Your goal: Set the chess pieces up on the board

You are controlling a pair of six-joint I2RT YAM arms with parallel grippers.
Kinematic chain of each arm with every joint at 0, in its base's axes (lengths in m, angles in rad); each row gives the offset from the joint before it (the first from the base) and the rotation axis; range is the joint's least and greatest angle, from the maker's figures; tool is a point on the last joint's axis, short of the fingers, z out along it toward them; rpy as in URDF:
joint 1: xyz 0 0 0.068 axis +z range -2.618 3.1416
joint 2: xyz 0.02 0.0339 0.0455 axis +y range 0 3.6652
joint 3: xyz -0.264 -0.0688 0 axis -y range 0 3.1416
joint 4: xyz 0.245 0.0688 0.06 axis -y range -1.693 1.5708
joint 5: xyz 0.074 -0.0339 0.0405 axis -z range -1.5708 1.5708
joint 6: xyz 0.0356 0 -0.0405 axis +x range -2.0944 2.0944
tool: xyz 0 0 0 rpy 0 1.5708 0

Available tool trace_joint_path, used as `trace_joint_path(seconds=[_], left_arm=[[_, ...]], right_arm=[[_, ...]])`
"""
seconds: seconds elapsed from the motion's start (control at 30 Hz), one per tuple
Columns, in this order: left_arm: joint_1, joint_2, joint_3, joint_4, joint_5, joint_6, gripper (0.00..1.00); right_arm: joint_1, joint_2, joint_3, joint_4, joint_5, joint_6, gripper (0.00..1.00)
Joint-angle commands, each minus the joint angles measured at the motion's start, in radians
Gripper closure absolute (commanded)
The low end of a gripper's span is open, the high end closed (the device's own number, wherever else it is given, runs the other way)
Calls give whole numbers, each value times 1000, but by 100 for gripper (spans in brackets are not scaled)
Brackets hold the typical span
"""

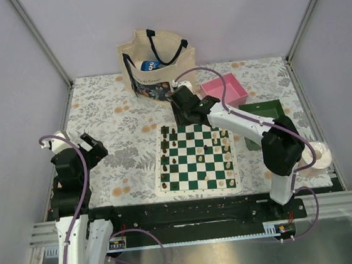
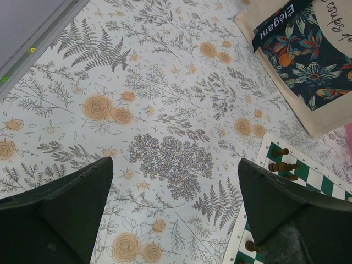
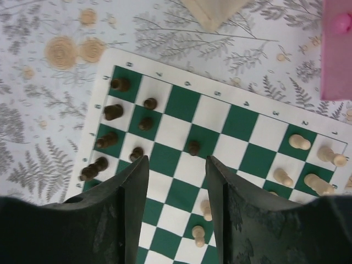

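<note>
Top external view: the board (image 1: 197,158) lies across the bench's (image 1: 112,120) middle. Dark pieces (image 1: 165,164) line its left edge and pale pieces (image 1: 230,164) its right, as opening ranks require. The left tool (image 2: 176,164) hangs wide apart and empty over bare bench, probably parked clear. The right wrist view adds what the overhead blurs: the right tool (image 3: 177,160) is released, nothing between its fingers, over the board's far half. A stray dark piece (image 3: 193,147) stands just beyond its tips.
</note>
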Motion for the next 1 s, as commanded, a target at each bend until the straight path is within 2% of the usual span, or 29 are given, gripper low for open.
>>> trace_joint_path(seconds=[0.0,0.23,0.43,0.7,0.97], left_arm=[[9,-10,-2,30,24,-3,1],[7,-9,-4,32,26,-3,1],[9,-9,-2,32,23,-3,1],[10,-7,-4,33,32,-2,1],[13,-4,-4,35,37,-1,1]], right_arm=[[-62,-20,-78,38,11,32,46],[-91,30,-75,35,-60,29,46],[-97,23,-87,-13,-2,72,47],[-106,-164,-319,53,37,112,48],[-110,-165,-382,38,-3,128,55]])
